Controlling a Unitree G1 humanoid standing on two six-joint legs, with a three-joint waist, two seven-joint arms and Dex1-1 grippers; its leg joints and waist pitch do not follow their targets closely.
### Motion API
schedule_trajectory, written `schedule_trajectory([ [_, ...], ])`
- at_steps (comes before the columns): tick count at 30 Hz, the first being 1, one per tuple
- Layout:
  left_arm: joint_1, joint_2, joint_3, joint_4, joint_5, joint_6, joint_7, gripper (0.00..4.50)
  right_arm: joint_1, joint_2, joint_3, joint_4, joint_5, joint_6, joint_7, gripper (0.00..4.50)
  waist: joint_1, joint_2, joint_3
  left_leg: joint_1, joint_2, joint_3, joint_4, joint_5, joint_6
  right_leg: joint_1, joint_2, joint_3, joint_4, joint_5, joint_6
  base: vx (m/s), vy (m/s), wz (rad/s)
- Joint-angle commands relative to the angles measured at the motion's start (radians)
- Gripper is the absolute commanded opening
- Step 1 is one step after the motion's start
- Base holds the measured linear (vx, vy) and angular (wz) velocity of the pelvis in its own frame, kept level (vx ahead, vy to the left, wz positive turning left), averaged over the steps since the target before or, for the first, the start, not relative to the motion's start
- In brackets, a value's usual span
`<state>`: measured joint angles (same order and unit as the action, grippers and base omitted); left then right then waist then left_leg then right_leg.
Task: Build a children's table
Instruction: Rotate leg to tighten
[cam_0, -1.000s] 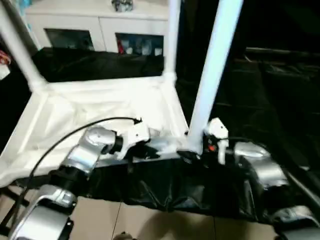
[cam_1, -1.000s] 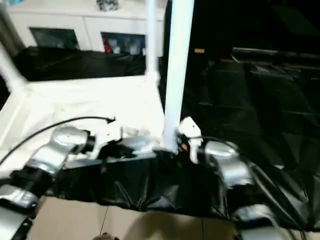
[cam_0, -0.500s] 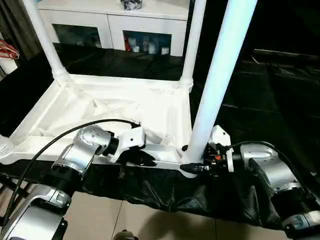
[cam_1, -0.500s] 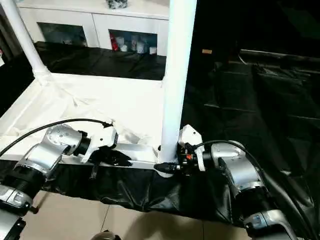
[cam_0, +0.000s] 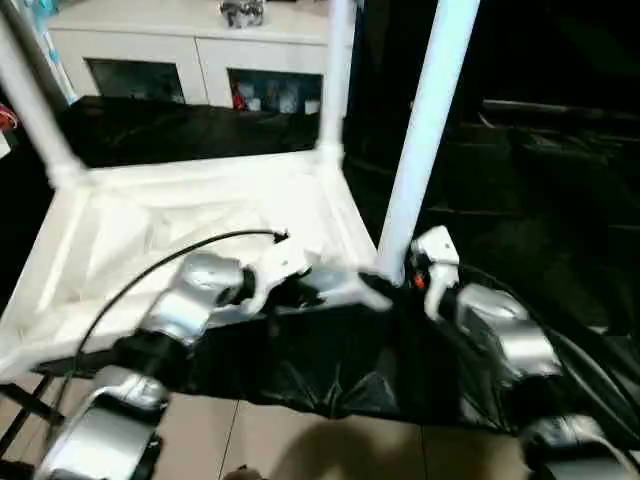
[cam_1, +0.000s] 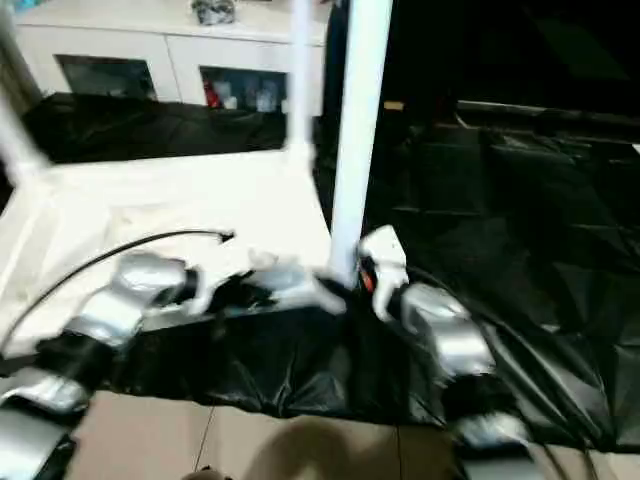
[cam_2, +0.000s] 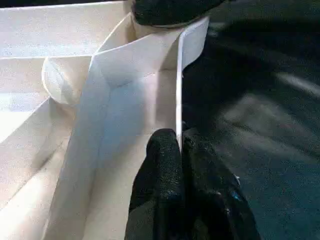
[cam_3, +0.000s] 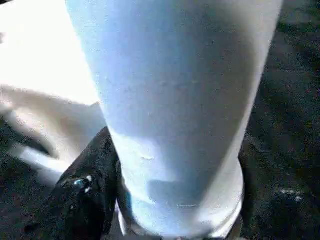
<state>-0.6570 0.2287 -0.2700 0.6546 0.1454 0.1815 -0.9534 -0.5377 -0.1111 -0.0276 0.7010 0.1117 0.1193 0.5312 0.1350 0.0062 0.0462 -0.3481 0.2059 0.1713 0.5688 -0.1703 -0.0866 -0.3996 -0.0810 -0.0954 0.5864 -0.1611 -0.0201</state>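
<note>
The children's table lies upside down, its white top (cam_0: 180, 215) on black cloth with legs standing up from the corners. My left gripper (cam_0: 300, 290) is shut on the thin near rim (cam_2: 178, 85), one black finger (cam_2: 160, 170) on each side of it. My right gripper (cam_0: 395, 285) is closed around the base of the near right leg (cam_0: 425, 130), where it meets the corner socket. In the right wrist view a black finger (cam_3: 82, 200) presses against that leg (cam_3: 175, 90). Two more legs rise at the back right (cam_0: 335, 80) and back left (cam_0: 35, 110).
A white cabinet (cam_0: 190, 50) with glass doors stands behind the table. Black cloth (cam_0: 520, 200) covers the work surface and hangs over its near edge above the tiled floor (cam_0: 300, 450). A black cable (cam_0: 160, 265) arcs over my left forearm.
The head view has swung about. My right gripper's fingers have drawn in around the leg's base. The left gripper still pinches the rim.
</note>
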Motion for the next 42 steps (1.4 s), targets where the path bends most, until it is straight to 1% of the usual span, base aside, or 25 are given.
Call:
schedule_trajectory([
  [1,-0.048,-0.088,-0.019,0.004,0.002,0.016,0.109,0.0,-0.02,0.105,0.053,0.083,-0.004,0.01,-0.077,2.77,-0.003,0.008,-0.061,0.009,0.023,-0.01,-0.071,-0.29,-0.017,0.043,-0.073,0.046,-0.08,-0.377,-0.148,0.0,0.0,0.0],
  [2,-0.053,-0.098,-0.018,0.008,0.005,0.022,0.126,0.0,-0.03,0.119,0.045,0.101,-0.006,-0.001,-0.105,2.77,-0.001,0.008,-0.062,0.012,0.021,-0.007,-0.068,-0.295,-0.013,0.04,-0.074,0.048,-0.081,-0.363,-0.153,0.0,0.0,0.0],
  [3,-0.054,-0.113,-0.023,0.005,0.011,0.023,0.141,0.0,-0.044,0.142,0.043,0.13,-0.014,-0.03,-0.136,2.77,0.001,0.01,-0.064,0.006,0.022,-0.009,-0.068,-0.285,-0.006,0.046,-0.073,0.048,-0.076,-0.329,-0.159,0.0,0.0,0.0],
  [4,-0.054,-0.114,-0.024,0.004,0.011,0.023,0.142,0.0,-0.046,0.144,0.043,0.133,-0.015,-0.034,-0.139,2.77,0.001,0.01,-0.065,0.004,0.023,-0.009,-0.069,-0.282,-0.005,0.045,-0.073,0.049,-0.074,-0.314,-0.161,0.0,0.0,0.0],
  [5,-0.053,-0.119,-0.028,-0.001,0.012,0.021,0.141,0.0,-0.053,0.155,0.039,0.144,-0.014,-0.05,-0.148,3.12,0.001,0.009,-0.065,0.003,0.022,-0.008,-0.069,-0.277,-0.001,0.046,-0.072,0.048,-0.072,-0.297,-0.164,0.0,0.0,0.0],
  [6,-0.053,-0.119,-0.028,-0.001,0.012,0.021,0.141,0.0,-0.053,0.155,0.039,0.144,-0.014,-0.05,-0.148,3.33,0.001,0.009,-0.065,0.003,0.022,-0.008,-0.069,-0.277,-0.001,0.046,-0.072,0.048,-0.072,-0.297,-0.164,0.0,0.0,0.0],
  [7,-0.052,-0.124,-0.031,-0.006,0.014,0.025,0.145,0.0,-0.067,0.172,0.026,0.161,-0.012,-0.069,-0.162,3.47,0.002,0.011,-0.067,0.001,0.022,-0.007,-0.067,-0.262,0.007,0.048,-0.071,0.049,-0.067,-0.259,-0.172,0.0,0.0,0.0],
  [9,-0.055,-0.122,-0.032,-0.002,0.017,0.018,0.141,0.0,-0.075,0.182,0.014,0.169,-0.002,-0.074,-0.142,3.58,0.0,0.011,-0.067,0.001,0.021,-0.006,-0.067,-0.26,0.015,0.05,-0.071,0.049,-0.066,-0.248,-0.178,0.0,0.0,0.0],
  [11,-0.053,-0.115,-0.03,0.001,0.017,0.003,0.13,0.0,-0.077,0.182,0.017,0.177,-0.01,-0.086,-0.132,3.7,-0.002,0.013,-0.065,0.002,0.021,-0.005,-0.069,-0.273,0.016,0.049,-0.071,0.048,-0.071,-0.279,-0.171,0.0,0.0,0.0],
  [14,-0.037,-0.092,-0.033,-0.012,0.003,-0.023,0.087,0.0,-0.056,0.159,0.044,0.145,-0.022,-0.096,-0.089,4.05,-0.002,0.012,-0.066,0.001,0.022,-0.006,-0.07,-0.273,0.016,0.05,-0.071,0.049,-0.072,-0.293,-0.161,0.0,0.0,0.0],
  [15,-0.025,-0.075,-0.038,-0.023,-0.006,-0.053,0.05,0.0,-0.038,0.137,0.061,0.115,-0.023,-0.097,-0.04,4.16,-0.004,0.007,-0.066,0.001,0.022,-0.005,-0.07,-0.269,0.019,0.049,-0.07,0.049,-0.072,-0.287,-0.161,0.0,0.0,0.0],
  [16,-0.019,-0.066,-0.041,-0.029,-0.01,-0.067,0.031,0.0,-0.029,0.127,0.069,0.102,-0.023,-0.1,-0.013,4.16,-0.001,0.008,-0.067,0.001,0.021,-0.006,-0.069,-0.262,0.023,0.051,-0.071,0.049,-0.071,-0.28,-0.16,0.0,0.0,0.0],
  [17,0.002,-0.027,-0.053,-0.05,-0.011,-0.092,-0.022,0.0,0.011,0.076,0.108,0.038,-0.022,-0.109,0.101,4.16,0.0,0.004,-0.069,-0.004,0.023,-0.006,-0.067,-0.242,0.037,0.056,-0.07,0.049,-0.065,-0.235,-0.164,0.0,0.0,0.0],
  [19,0.008,-0.018,-0.055,-0.057,-0.013,-0.102,-0.036,0.0,0.021,0.063,0.117,0.022,-0.023,-0.113,0.132,4.16,-0.004,0.005,-0.068,-0.006,0.024,-0.004,-0.067,-0.228,0.048,0.055,-0.069,0.049,-0.062,-0.213,-0.172,0.0,0.0,0.0],
  [22,0.028,0.016,-0.047,-0.09,-0.048,-0.107,-0.116,0.0,0.062,-0.007,0.157,-0.038,-0.023,-0.133,0.274,4.16,-0.003,0.009,-0.065,-0.005,0.024,-0.002,-0.067,-0.233,0.05,0.053,-0.071,0.049,-0.066,-0.252,-0.176,0.0,0.0,0.0],
  [23,0.033,0.029,-0.048,-0.1,-0.056,-0.106,-0.142,0.0,0.074,-0.031,0.167,-0.056,-0.021,-0.137,0.317,4.16,0.001,0.007,-0.066,-0.002,0.026,-0.001,-0.065,-0.236,0.051,0.054,-0.07,0.049,-0.068,-0.259,-0.173,0.0,0.0,0.0],
  [26,0.04,0.055,-0.05,-0.116,-0.072,-0.11,-0.199,0.0,0.096,-0.083,0.182,-0.097,-0.006,-0.134,0.419,4.16,0.007,0.013,-0.064,-0.001,0.029,-0.001,-0.066,-0.252,0.054,0.05,-0.067,0.048,-0.067,-0.251,-0.185,0.0,0.0,0.0],
  [28,0.045,0.07,-0.053,-0.123,-0.084,-0.119,-0.237,0.0,0.106,-0.112,0.19,-0.125,0.003,-0.122,0.476,4.16,0.012,0.012,-0.063,0.005,0.03,0.0,-0.066,-0.276,0.052,0.047,-0.069,0.049,-0.071,-0.278,-0.185,0.0,0.0,0.0],
  [29,0.049,0.082,-0.056,-0.129,-0.09,-0.125,-0.263,0.0,0.111,-0.134,0.197,-0.147,0.013,-0.11,0.52,4.16,0.013,0.019,-0.063,0.004,0.03,-0.001,-0.067,-0.287,0.048,0.046,-0.068,0.05,-0.07,-0.285,-0.185,0.0,0.0,0.0],
  [31,0.057,0.109,-0.062,-0.135,-0.1,-0.135,-0.322,0.0,0.12,-0.184,0.219,-0.197,0.031,-0.079,0.627,4.16,0.014,0.016,-0.064,0.0,0.029,-0.003,-0.066,-0.28,0.051,0.052,-0.066,0.049,-0.067,-0.269,-0.184,0.0,0.0,0.0],
  [34,0.058,0.12,-0.065,-0.135,-0.102,-0.14,-0.344,0.0,0.125,-0.209,0.234,-0.218,0.038,-0.06,0.678,4.16,0.016,0.015,-0.066,-0.002,0.029,-0.002,-0.064,-0.257,0.058,0.052,-0.067,0.049,-0.065,-0.247,-0.195,0.0,0.0,0.0],
  [36,0.058,0.133,-0.065,-0.136,-0.105,-0.142,-0.367,0.0,0.133,-0.236,0.253,-0.244,0.044,-0.04,0.736,3.93,0.018,0.014,-0.065,-0.002,0.028,-0.002,-0.064,-0.248,0.061,0.054,-0.067,0.048,-0.065,-0.25,-0.196,0.0,0.0,0.0],
  [38,0.054,0.14,-0.064,-0.131,-0.105,-0.148,-0.382,0.0,0.139,-0.255,0.269,-0.26,0.044,-0.029,0.774,3.93,0.021,0.014,-0.065,-0.001,0.029,-0.002,-0.063,-0.25,0.061,0.052,-0.068,0.048,-0.066,-0.263,-0.192,0.0,0.0,0.0],
  [40,0.048,0.153,-0.064,-0.119,-0.103,-0.158,-0.393,0.0,0.145,-0.269,0.282,-0.27,0.039,-0.026,0.797,3.82,0.025,0.019,-0.064,0.0,0.03,-0.003,-0.064,-0.261,0.055,0.05,-0.069,0.048,-0.069,-0.287,-0.186,0.0,0.0,0.0],
  [42,0.044,0.16,-0.061,-0.11,-0.105,-0.163,-0.401,0.0,0.152,-0.275,0.292,-0.278,0.032,-0.025,0.806,3.49,0.028,0.019,-0.064,0.001,0.03,-0.003,-0.065,-0.267,0.051,0.05,-0.067,0.049,-0.07,-0.294,-0.18,0.0,0.0,0.0],
])
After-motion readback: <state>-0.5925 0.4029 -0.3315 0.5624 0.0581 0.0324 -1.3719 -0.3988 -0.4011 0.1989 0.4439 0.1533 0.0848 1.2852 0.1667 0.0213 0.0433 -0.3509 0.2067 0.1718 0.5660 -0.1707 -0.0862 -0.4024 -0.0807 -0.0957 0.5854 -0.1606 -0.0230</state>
